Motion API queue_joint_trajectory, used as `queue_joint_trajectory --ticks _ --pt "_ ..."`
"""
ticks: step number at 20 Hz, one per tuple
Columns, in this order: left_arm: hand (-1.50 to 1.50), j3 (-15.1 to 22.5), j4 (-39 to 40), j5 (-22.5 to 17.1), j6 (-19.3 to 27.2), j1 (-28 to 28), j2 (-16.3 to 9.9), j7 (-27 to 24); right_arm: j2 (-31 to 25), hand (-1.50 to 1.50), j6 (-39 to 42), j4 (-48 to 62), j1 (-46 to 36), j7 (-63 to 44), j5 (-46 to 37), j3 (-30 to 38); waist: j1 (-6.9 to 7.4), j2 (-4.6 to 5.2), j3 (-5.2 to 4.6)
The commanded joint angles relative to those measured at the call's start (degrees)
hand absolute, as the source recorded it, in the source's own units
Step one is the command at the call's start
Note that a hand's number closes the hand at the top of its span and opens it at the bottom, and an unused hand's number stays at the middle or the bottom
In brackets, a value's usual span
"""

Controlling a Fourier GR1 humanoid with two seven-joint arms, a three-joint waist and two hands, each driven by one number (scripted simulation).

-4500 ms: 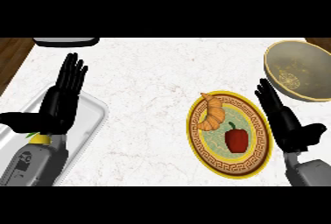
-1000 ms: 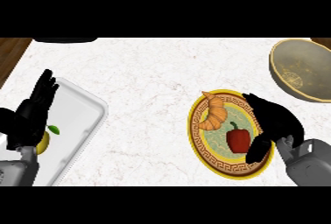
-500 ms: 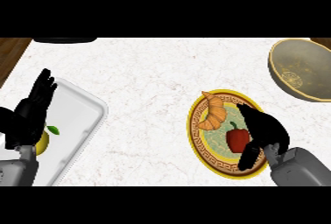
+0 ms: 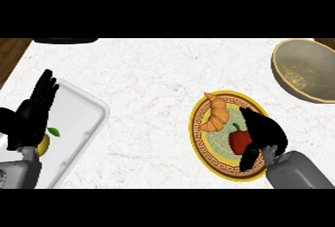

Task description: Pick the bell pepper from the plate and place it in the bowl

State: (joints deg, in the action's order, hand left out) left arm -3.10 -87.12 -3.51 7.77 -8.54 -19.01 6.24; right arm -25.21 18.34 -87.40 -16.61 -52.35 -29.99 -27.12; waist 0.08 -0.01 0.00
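A red bell pepper (image 4: 239, 139) with a green stem lies on the yellow patterned plate (image 4: 204, 150), beside a croissant (image 4: 216, 114). My right hand (image 4: 262, 133) is over the plate's right half, fingers curled round the pepper's right side and thumb below it; the pepper still rests on the plate. The brown bowl (image 4: 307, 71) stands at the far right, apart from the plate. My left hand (image 4: 33, 115) rests open, fingers up, at the left edge.
A white tray (image 4: 78, 119) lies at the left, with a yellow fruit (image 4: 44, 141) partly hidden behind my left hand. A dark object (image 4: 65, 41) shows at the top left edge. Wood (image 4: 12, 53) borders the counter at the far left.
My right hand has come down from open beside the plate onto the pepper and curled round it. My left hand has slid toward the left edge and stays open.
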Motion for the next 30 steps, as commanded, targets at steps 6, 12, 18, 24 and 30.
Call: queue_joint_trajectory --ticks 6,12,18,24,30 --pt "0.0 -0.8 -4.49 1.48 -1.01 1.48 0.63 2.21 6.5 1.5 -1.14 10.43 -0.76 9.53 -4.69 1.22 0.37 0.02 0.03" --pt "0.0 -3.03 0.1 1.16 -2.75 -1.57 0.54 1.31 6.5 1.5 -0.21 10.1 -0.82 12.8 -6.46 4.42 0.01 0.01 0.01" --pt "0.0 -2.38 0.08 2.91 -2.14 -3.54 1.62 3.06 8.79 1.5 -3.11 18.13 -10.52 16.02 -11.44 7.92 0.41 0.12 0.02" --pt "0.0 -2.8 -0.56 2.16 -4.24 -0.07 1.61 -0.92 9.39 1.5 -9.16 35.37 -23.96 27.66 -14.14 11.87 1.5 0.38 0.04" --pt "0.0 -4.11 1.46 2.17 -3.61 -2.39 1.68 1.51 6.14 1.5 -8.93 18.95 -22.11 21.48 -17.97 11.19 -0.76 -0.29 -0.03"
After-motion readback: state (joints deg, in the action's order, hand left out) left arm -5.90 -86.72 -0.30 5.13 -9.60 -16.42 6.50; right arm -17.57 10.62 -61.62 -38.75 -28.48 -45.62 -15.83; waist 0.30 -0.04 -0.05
